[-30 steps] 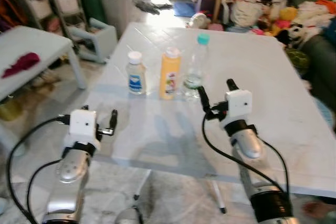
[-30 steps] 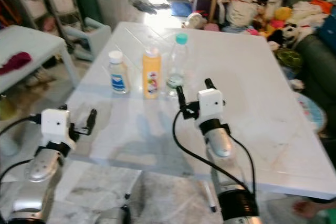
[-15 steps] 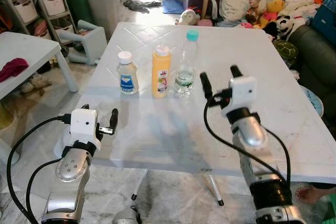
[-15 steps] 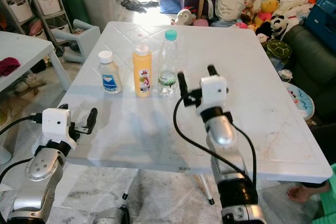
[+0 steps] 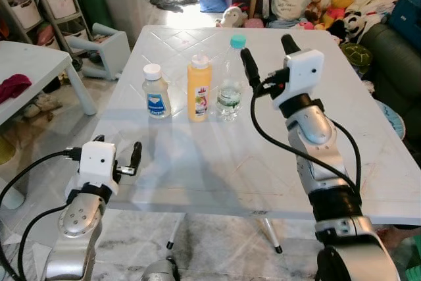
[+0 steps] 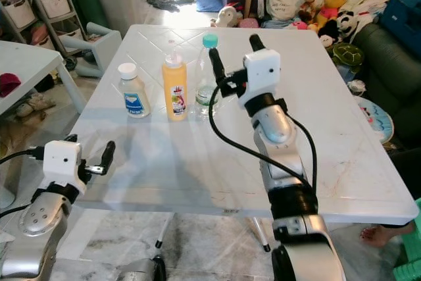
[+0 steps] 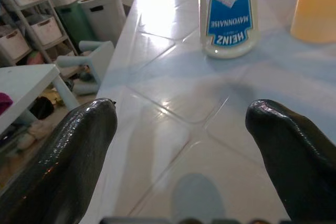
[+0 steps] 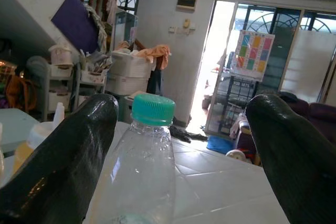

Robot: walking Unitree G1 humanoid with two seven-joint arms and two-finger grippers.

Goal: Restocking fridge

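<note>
White plastic forms the desk (image 5: 197,156), and three containers stand in a row on its far half: a mayonnaise jar (image 5: 156,91) with a white cap to the left, an orange bottle (image 5: 198,88) in the middle, and a clear water bottle (image 5: 231,78) with a teal cap to the right. The right pincer (image 5: 266,56) is raised above the desk just beside the water bottle's cap, fingers spread wide and touching nothing. The left pincer (image 5: 118,154) hovers low at the desk's near edge, also spread wide, pointing toward the mayonnaise jar. Plush toys (image 5: 332,11) lie heaped beyond the desk.
</note>
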